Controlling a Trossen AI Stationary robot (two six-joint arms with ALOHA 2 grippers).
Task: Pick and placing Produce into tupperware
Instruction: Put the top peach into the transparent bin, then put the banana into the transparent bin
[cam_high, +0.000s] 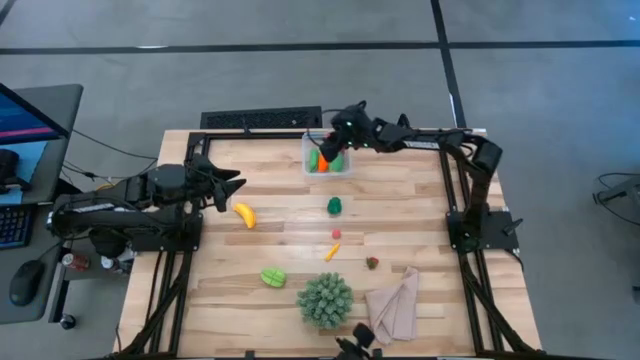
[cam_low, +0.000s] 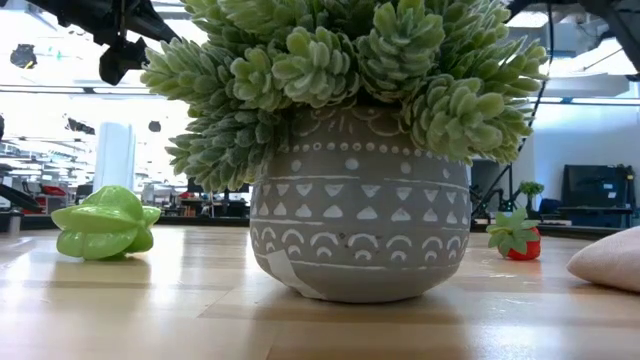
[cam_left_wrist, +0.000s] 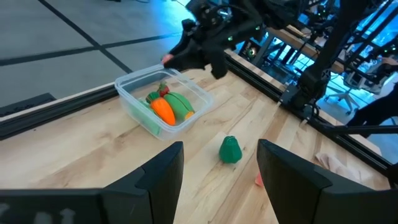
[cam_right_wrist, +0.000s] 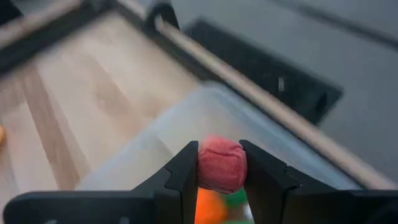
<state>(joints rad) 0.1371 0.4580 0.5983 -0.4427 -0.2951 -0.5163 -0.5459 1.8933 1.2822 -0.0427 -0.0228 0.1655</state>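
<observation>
The clear tupperware (cam_high: 327, 156) stands at the table's far edge and holds an orange carrot (cam_left_wrist: 163, 111) and a green piece (cam_left_wrist: 181, 104). My right gripper (cam_high: 334, 138) hangs over the container's far side, shut on a small red round piece (cam_right_wrist: 221, 164). On the table lie a yellow banana (cam_high: 244, 214), a green piece (cam_high: 334, 206), a small pink piece (cam_high: 336, 234), an orange-yellow piece (cam_high: 331, 252), a strawberry (cam_high: 372, 263) and a green starfruit (cam_high: 272, 277). My left gripper (cam_high: 236, 186) waits open at the left, above the table, with nothing between its fingers. My right gripper pinches the red round piece by its two opposite sides (cam_right_wrist: 203, 167) between its two fingers. The fingers slant down from the table's right side. The piece is lifted clear, above the tupperware's inside (cam_right_wrist: 186, 127).
A spiky green plant in a patterned grey pot (cam_high: 325, 299) stands at the near edge, with a beige cloth (cam_high: 395, 306) to its right. A dark metal frame (cam_high: 262, 121) runs along the far edge behind the container. Bare wood lies between banana and container.
</observation>
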